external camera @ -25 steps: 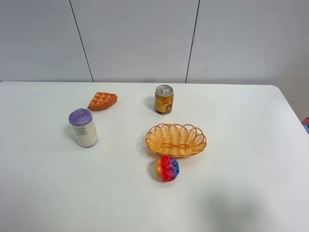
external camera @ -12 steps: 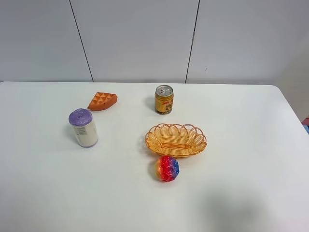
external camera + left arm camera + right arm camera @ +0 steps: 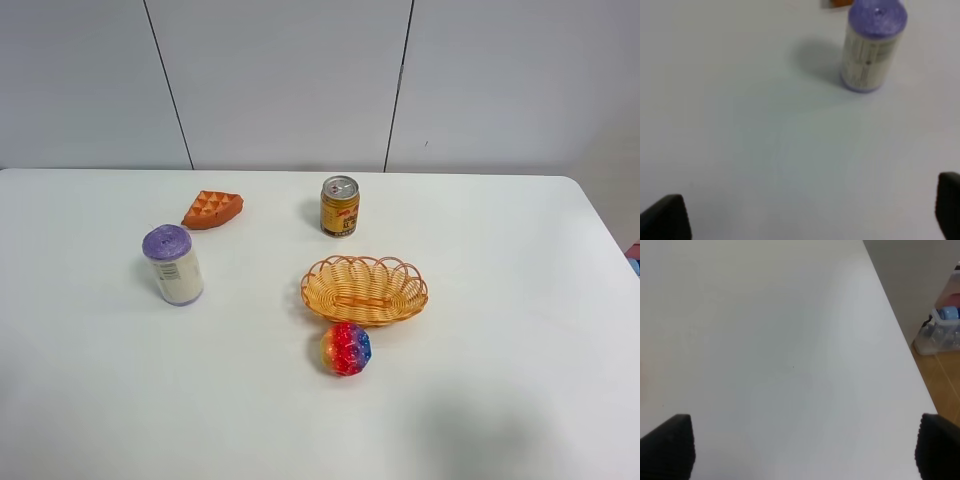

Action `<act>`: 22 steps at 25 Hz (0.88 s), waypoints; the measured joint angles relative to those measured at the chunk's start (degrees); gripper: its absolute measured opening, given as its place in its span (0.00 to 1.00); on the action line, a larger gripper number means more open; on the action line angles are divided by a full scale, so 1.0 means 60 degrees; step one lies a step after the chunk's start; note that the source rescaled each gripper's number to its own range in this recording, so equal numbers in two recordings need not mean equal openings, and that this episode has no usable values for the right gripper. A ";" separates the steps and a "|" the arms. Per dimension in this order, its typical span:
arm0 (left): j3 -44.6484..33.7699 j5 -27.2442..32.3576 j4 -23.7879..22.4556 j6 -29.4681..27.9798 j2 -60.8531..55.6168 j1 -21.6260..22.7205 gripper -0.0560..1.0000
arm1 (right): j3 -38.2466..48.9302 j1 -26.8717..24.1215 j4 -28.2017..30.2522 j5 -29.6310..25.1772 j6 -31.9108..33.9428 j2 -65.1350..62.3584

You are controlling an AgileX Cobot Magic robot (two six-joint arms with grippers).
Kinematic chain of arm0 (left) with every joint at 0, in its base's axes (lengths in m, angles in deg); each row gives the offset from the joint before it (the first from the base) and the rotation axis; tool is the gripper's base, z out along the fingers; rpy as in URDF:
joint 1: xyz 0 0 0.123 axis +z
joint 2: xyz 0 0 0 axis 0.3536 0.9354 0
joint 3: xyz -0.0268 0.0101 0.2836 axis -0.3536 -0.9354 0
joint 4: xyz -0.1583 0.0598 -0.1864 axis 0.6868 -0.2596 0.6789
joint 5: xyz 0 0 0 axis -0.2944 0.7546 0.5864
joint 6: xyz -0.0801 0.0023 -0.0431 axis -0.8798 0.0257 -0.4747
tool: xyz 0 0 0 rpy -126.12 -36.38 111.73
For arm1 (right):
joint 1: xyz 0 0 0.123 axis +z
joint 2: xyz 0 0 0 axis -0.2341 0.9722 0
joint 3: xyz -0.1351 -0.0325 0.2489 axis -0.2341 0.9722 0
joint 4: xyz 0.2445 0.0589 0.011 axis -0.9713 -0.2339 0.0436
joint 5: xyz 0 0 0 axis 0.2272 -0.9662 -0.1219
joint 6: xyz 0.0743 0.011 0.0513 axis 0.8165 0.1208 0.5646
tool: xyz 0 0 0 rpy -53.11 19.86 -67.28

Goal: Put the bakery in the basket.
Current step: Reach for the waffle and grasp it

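The bakery (image 3: 213, 208), an orange-brown waffle wedge, lies on the white table at the back left. A sliver of it shows at the edge of the left wrist view (image 3: 839, 3). The woven orange-yellow basket (image 3: 364, 290) sits empty near the table's middle. Neither arm shows in the exterior high view. My left gripper (image 3: 807, 215) is open and empty over bare table, short of the purple-lidded bottle. My right gripper (image 3: 802, 447) is open and empty over bare table near the right edge.
A white bottle with a purple lid (image 3: 173, 264) stands in front of the bakery and also shows in the left wrist view (image 3: 871, 45). A yellow can (image 3: 340, 206) stands behind the basket. A rainbow ball (image 3: 346, 348) lies just in front of it. A plastic box (image 3: 945, 325) sits on the floor beyond the table edge.
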 joint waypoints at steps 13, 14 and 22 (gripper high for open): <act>0.5742 -0.0976 0.0679 0.1840 0.8385 -0.0902 1.00 | 0.0000 0.0000 0.0000 0.0000 0.0000 0.0000; 0.6087 -0.0976 0.0689 0.1937 0.8795 -0.1123 1.00 | 0.0000 0.0000 0.0000 0.0000 0.0000 0.0000; 0.8019 -0.1055 0.1116 0.2549 1.1919 -0.2207 1.00 | 0.0000 0.0000 0.0000 0.0000 0.0000 0.0000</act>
